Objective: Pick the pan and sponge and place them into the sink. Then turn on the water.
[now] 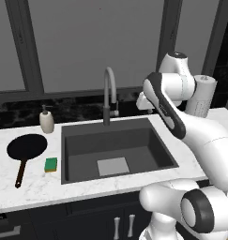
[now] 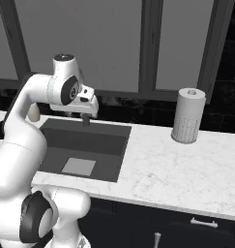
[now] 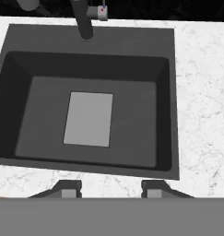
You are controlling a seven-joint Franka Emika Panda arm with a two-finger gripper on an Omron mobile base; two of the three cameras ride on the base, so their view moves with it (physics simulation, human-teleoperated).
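First step not begun: pan and sponge lie on tabletop, 9 o'clock of sink. Jaws seen parted, nothing held, above basin. Reach toward pan called for.

Sink set into the counter. Faucet stands behind the basin at its rear rim. Soap dispenser on the counter behind and left of the sink. Pan lies left of the sink; sponge between pan and sink, apart from both. Paper towel roll upright, right of the sink
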